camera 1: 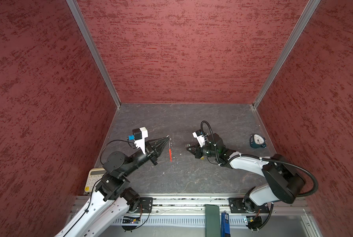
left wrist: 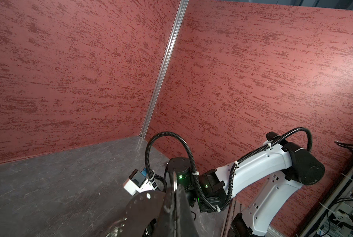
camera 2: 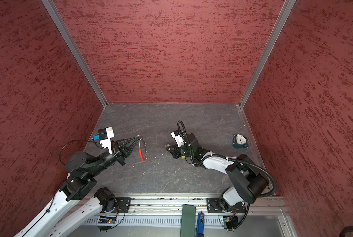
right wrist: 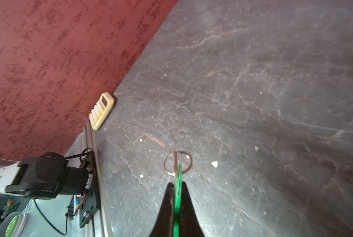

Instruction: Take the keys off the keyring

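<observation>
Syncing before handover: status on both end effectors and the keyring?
Left end effector shut on keyring, loop dangling. Right end effector shut on green key, clear of the keyring. Calculator, clock well aside.

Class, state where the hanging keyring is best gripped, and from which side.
Grip the keyring by its red sleeve, from the right arm's side: the sleeve hangs free below the shut left gripper, is thicker than the wire, and that side looks unobstructed.
</observation>
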`<state>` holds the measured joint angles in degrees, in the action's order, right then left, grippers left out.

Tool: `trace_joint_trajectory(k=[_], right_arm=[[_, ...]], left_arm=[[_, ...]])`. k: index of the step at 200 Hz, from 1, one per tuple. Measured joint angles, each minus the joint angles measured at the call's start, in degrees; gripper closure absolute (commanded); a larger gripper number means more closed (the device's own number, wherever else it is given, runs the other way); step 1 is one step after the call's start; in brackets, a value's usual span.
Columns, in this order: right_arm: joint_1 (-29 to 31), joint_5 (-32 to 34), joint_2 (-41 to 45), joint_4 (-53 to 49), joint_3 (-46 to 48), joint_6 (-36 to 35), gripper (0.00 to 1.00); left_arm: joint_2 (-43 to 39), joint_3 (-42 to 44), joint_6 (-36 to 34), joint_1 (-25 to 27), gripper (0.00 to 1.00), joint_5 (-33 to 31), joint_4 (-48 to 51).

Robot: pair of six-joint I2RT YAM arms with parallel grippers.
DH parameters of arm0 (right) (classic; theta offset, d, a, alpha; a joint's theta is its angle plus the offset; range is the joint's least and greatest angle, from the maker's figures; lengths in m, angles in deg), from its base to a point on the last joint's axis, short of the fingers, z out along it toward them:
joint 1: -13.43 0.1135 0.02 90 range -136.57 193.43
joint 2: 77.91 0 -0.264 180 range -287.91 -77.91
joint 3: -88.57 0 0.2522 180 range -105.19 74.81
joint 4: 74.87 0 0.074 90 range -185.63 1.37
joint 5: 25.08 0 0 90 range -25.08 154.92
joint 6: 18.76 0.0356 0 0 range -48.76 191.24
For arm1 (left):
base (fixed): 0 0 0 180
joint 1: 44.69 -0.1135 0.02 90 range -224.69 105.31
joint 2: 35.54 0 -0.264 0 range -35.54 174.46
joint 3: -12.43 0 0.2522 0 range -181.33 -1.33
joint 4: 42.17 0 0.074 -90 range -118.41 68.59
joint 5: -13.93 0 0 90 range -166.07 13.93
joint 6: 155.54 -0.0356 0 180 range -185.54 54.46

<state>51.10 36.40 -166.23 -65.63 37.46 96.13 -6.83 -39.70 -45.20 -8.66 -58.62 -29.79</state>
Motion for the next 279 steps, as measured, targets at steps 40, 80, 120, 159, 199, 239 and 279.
trace_joint_trajectory(k=[40,80,120,159,199,239,279], right_arm=[[0.00,1.81,-5.99,0.59,-0.02,0.24,1.00],[0.00,3.34,-9.33,-0.39,-0.20,0.15,1.00],[0.00,4.37,-10.19,-3.58,-1.05,-0.33,0.83],[0.11,6.56,-10.12,-5.81,-1.62,-0.81,0.55],[0.17,8.76,-2.49,-8.90,-1.60,-0.90,0.41],[0.90,10.95,11.98,-12.17,-4.07,-1.77,0.37],[4.20,13.31,21.77,-15.85,-12.70,-5.55,0.37]], left_arm=[[0.02,1.25,0.87,0.00,1.00,-0.04,-0.07],[0.17,2.54,1.79,0.00,1.00,-0.17,-0.57],[0.59,2.71,1.99,0.00,1.00,-0.26,-1.22],[0.87,2.71,2.19,0.00,1.00,-0.76,-1.31],[1.36,2.71,2.34,0.00,1.00,-1.05,-1.31],[1.38,2.71,2.38,0.00,1.00,-1.14,-1.66],[2.73,2.67,2.38,-0.02,1.00,-1.49,-1.66]])
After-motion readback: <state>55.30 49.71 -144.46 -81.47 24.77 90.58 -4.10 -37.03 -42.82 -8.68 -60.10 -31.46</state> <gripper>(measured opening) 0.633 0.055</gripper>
